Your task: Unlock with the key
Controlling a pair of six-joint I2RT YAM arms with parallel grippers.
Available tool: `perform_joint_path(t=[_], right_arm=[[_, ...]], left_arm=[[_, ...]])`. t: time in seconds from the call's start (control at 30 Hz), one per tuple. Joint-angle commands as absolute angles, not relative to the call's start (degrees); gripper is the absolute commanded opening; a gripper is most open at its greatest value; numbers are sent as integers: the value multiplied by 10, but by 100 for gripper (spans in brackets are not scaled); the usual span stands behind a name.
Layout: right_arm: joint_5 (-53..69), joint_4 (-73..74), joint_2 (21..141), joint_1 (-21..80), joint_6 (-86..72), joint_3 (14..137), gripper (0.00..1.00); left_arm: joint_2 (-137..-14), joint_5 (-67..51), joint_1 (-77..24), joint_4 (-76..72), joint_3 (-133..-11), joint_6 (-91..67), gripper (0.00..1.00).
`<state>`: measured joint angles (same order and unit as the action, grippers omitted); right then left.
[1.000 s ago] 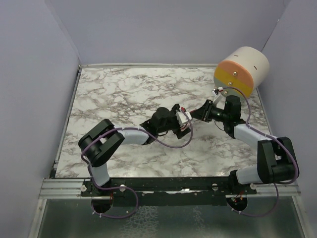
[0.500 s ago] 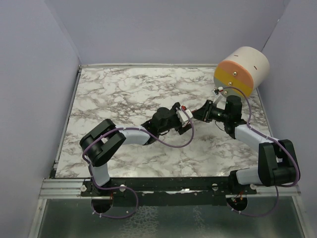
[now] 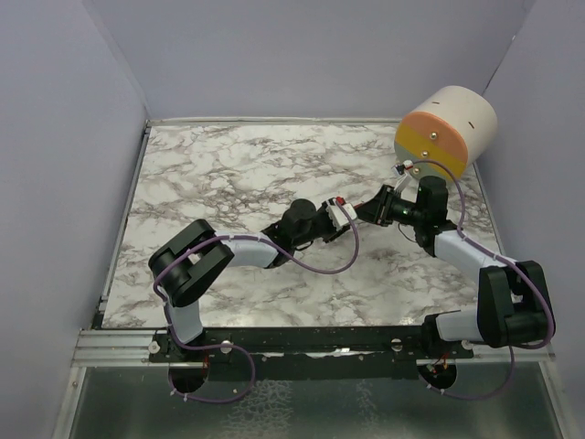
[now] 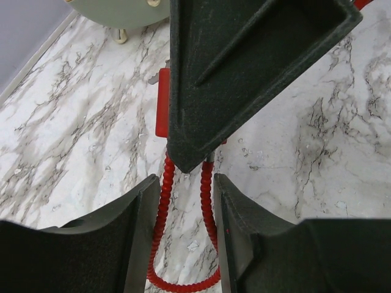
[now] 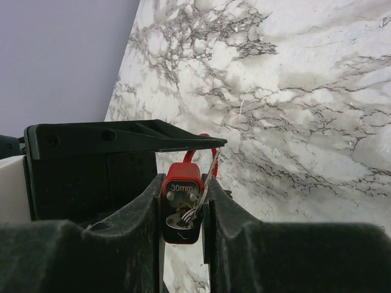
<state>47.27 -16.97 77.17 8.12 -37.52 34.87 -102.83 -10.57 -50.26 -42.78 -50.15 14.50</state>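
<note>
**Table** (image 3: 228,174): smooth slab with a white-and-grey marble pattern, low sheen.
**Padlock** (image 5: 182,198): glossy red plastic casing with a grey metal insert on its near face.
**Wire ring** (image 5: 190,213): thin bright metal, at the padlock's 1 o'clock.
**Cable shackle** (image 4: 159,226): red ribbed plastic sheath, semi-gloss.
**Right gripper** (image 5: 183,210) and **left gripper** (image 4: 183,181): matt black plastic with a grainy texture.
**Drum** (image 3: 462,119), at the table's 2 o'clock: matt cream shell, smooth orange-and-yellow face.
**Walls** (image 3: 320,55): matt, smooth.
</note>
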Motion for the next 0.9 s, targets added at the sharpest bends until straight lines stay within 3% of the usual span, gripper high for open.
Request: perform_joint_path(t=[0.0,0.23,0.4,0.57,0.6,0.63,0.73,0.77,0.87], right_arm=[[485,-165,759,78,-367,357,1],[485,-164,760,78,-366,358,1],[477,-159,762,78,-367,360,1],[476,-161,765,78,-368,363,1],[477,-161,766,78,-368,363,1],[477,-161,766,78,-367,364,1],[477,-161,767,78,-368,365,1],[478,-160,767,78,-368,365,1],[477,-159,767,78,-367,366,1]], left_arm=[[-1012,-86,-503,-448,-501,148,37],[-1012,-68,-503,-447,-501,140,8],[-1010,-60,-503,-447,-498,140,0],[-1007,-49,-503,-448,-491,140,0],[-1006,-47,-503,-447,-490,139,6],[-1005,-46,-503,-448,-489,138,24],[-1001,-43,-503,-448,-486,136,51],[-1000,-41,-503,-447,-485,135,56],[-998,-37,-503,-447,-483,135,57]])
